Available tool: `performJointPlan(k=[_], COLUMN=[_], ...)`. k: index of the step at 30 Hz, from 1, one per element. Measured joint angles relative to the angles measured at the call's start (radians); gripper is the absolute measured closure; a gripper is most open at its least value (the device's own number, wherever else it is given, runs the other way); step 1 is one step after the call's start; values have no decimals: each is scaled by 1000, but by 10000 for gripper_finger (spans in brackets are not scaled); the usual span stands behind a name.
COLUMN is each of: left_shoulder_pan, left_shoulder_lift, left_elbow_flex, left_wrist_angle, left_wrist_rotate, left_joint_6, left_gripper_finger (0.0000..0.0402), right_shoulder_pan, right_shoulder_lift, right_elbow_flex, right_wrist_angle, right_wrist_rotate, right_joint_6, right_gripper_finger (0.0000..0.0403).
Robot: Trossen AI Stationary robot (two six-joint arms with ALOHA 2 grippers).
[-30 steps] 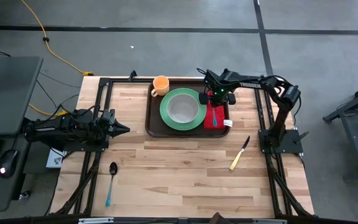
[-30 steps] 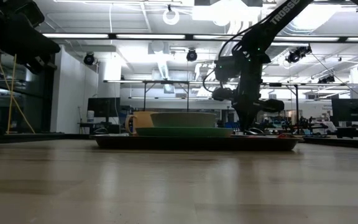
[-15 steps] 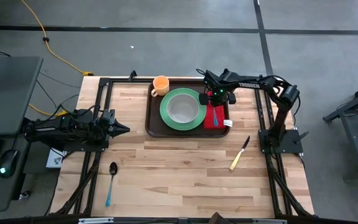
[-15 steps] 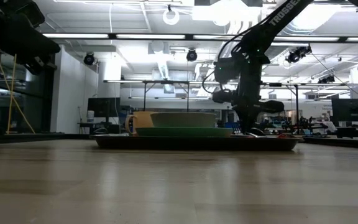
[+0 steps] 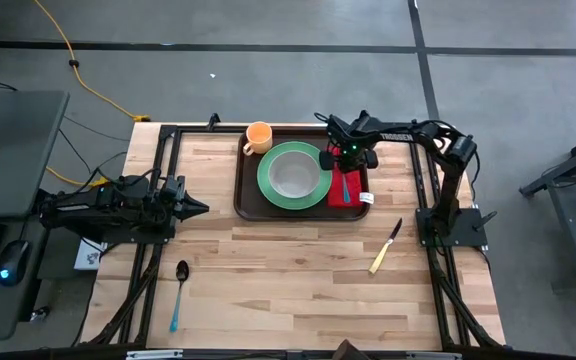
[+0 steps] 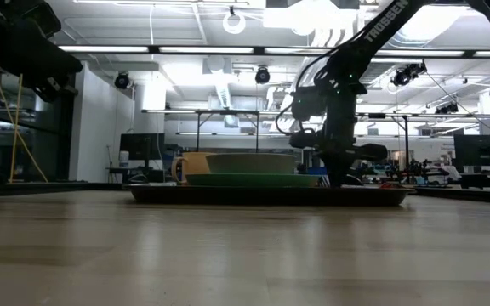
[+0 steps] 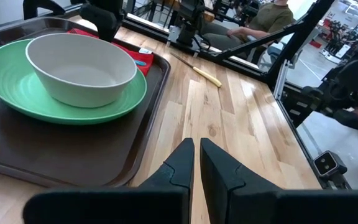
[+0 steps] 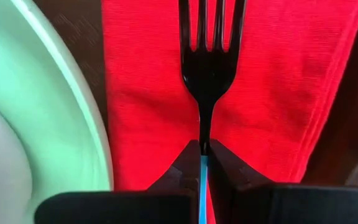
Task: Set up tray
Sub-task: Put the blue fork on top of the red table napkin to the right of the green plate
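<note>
So the tray [image 5: 250, 196] at the bench's [image 5: 288, 290] far side already carries plate, bowl, cup and napkin [image 8: 278, 93], the right pincer [image 8: 202, 163] is clamped on the fork [image 8: 207, 56] over the napkin, while knife [image 5: 385, 247] and spoon [image 5: 178, 292] remain outside and the left pincer [image 7: 196, 163], fingers slightly apart, waits.

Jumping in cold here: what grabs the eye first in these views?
The right claw, shut on a fork with a blue handle, holds it over the red napkin on the tray, right beside the green plate with its white bowl. The left claw waits slightly open at the table's left side.
</note>
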Motion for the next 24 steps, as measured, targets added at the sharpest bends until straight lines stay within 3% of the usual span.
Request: performJointPlan(k=[24], left_shoulder_pan=[0], left_shoulder_lift=[0], left_elbow_flex=[0], left_wrist_angle=[0], left_wrist_rotate=[0], left_joint_6=[0], left_gripper_finger=[346], right_shoulder_pan=[-1], right_shoulder_lift=[0], right_elbow_flex=[0], right_wrist_angle=[-2], right_wrist_rotate=[-16], right_joint_6=[-26], right_gripper_finger=[402])
